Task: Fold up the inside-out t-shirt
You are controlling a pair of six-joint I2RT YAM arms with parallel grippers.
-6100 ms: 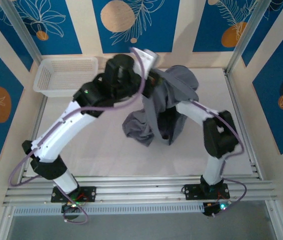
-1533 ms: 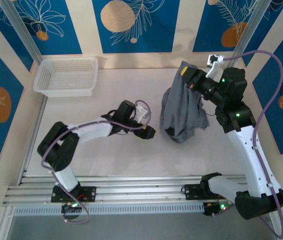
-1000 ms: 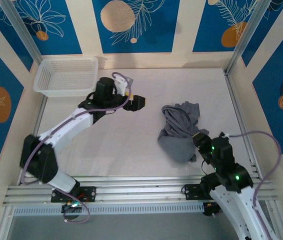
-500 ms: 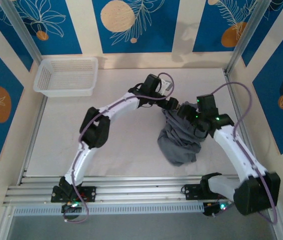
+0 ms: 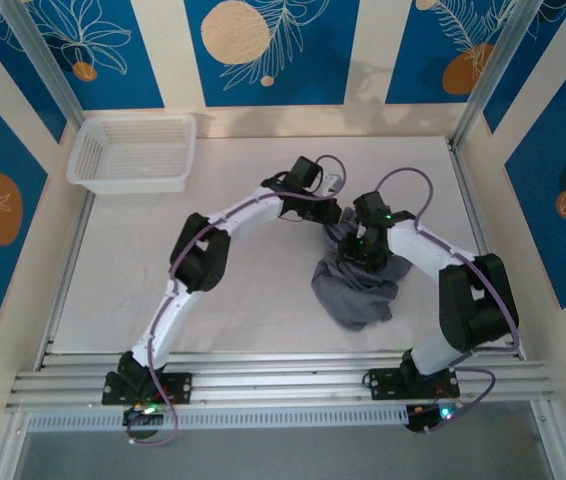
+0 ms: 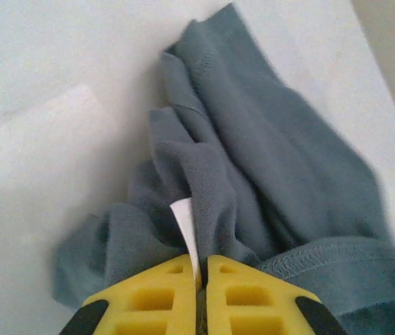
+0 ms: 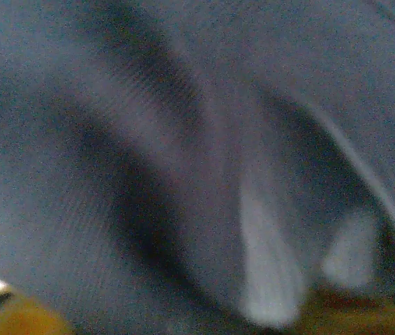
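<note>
**Both arms meet over the crumpled shirt**

The left arm reaches in a long arc across the table [image 5: 233, 290]. Its left gripper [image 5: 331, 215] comes down at the far left edge of the inside-out t-shirt [image 5: 358, 290]. The right arm is bent sharply, elbow out to the right, with the right gripper [image 5: 368, 248] pressed into the top of the heap from the right.

In the left wrist view, the left gripper [image 6: 201, 262] has its yellow fingers [image 6: 162, 293] pressed together, pinching a ridge of the t-shirt [image 6: 267, 160] along with a thin white tag [image 6: 185, 223]. In the right wrist view, blurred grey cloth [image 7: 183, 139] lies right against the lens, so I cannot tell how the right fingers stand.

Half a second earlier the right arm was stretched out, its elbow low and near the right rail; now it is tucked in closer. The heap has kept its place right of centre.

The shirt is soft, thin, dark grey, rumpled in deep folds, with a stitched hem showing. The fingers are latticed plastic. A white mesh basket [image 5: 131, 150] sits in the far left corner, well apart.
</note>
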